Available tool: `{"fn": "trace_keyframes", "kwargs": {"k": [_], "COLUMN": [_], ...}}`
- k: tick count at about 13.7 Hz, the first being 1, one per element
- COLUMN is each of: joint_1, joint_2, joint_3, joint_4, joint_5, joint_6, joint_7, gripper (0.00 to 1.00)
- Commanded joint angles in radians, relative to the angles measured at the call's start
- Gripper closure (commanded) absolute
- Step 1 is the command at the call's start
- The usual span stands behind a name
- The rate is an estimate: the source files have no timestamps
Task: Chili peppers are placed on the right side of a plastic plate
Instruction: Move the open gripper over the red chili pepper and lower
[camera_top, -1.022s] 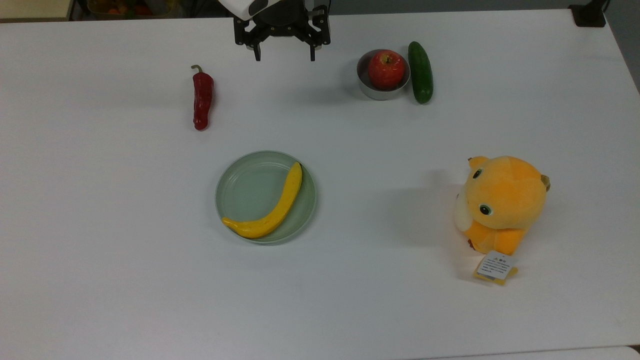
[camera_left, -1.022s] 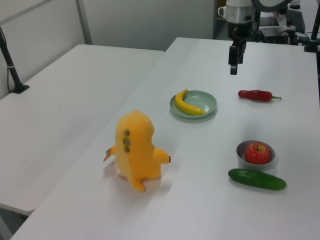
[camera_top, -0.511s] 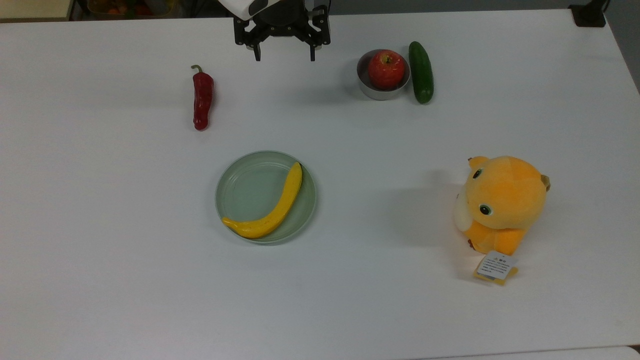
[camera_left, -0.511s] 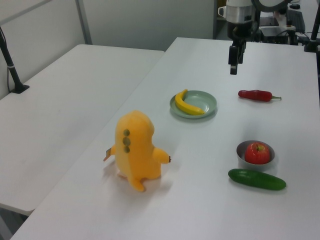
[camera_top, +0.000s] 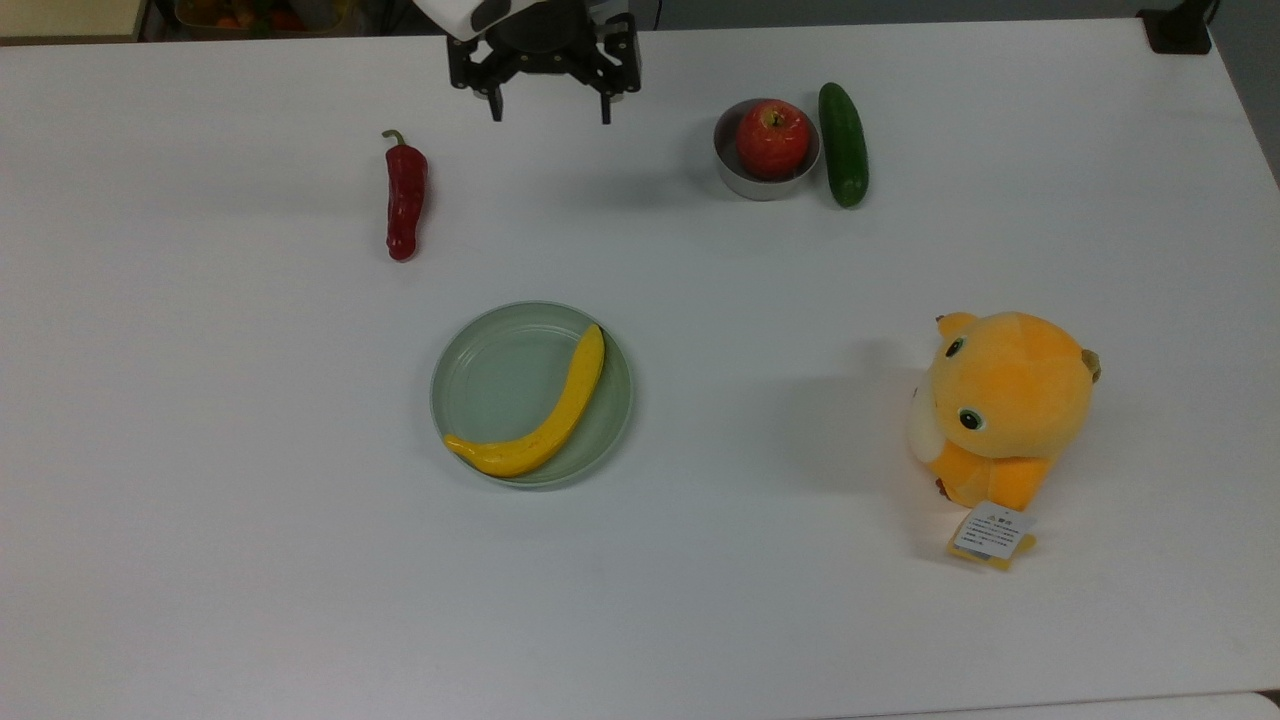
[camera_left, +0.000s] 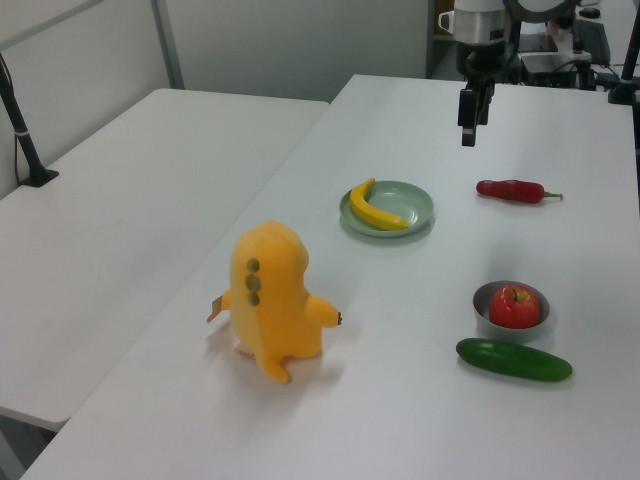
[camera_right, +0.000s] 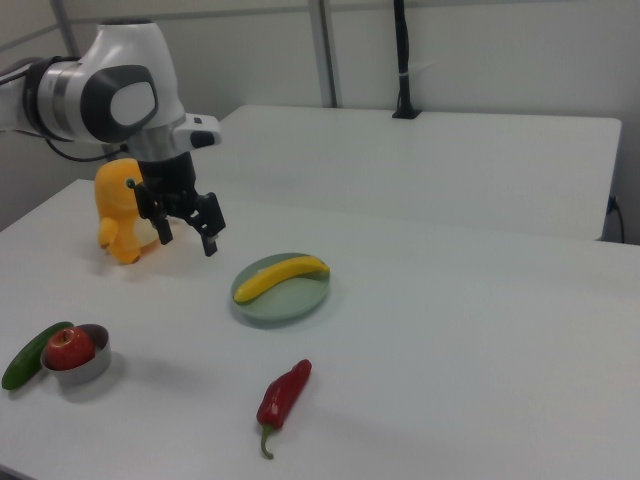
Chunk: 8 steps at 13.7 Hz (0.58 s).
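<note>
On the white counter (camera_top: 200, 400) the chili pepper (camera_top: 405, 197) looks light, glossy, perhaps slippery; its thick middle suits the gripper (camera_top: 546, 108), whose fingers stand apart.

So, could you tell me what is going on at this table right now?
The robot arm's gripper hangs open and empty above the white table, holding nothing. The chili pepper lies untouched on the table, apart from the plastic plate, which holds a banana. Off to the side are an apple in a metal bowl, a cucumber and a plush toy.
</note>
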<state>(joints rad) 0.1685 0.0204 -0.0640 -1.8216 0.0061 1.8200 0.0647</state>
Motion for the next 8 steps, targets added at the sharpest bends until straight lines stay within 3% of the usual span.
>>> {"fn": "trace_keyframes", "kwargs": {"k": [1, 8], "joint_1": [-0.040, -0.116], "joint_2": [-0.048, -0.138], "joint_3": [-0.007, -0.023], "joint_4": [-0.065, -0.286], "joint_5": [-0.046, -0.106], "joint_6": [0.044, 0.238], "joint_7": [-0.025, -0.097], "gripper": [0.00, 0.00]}}
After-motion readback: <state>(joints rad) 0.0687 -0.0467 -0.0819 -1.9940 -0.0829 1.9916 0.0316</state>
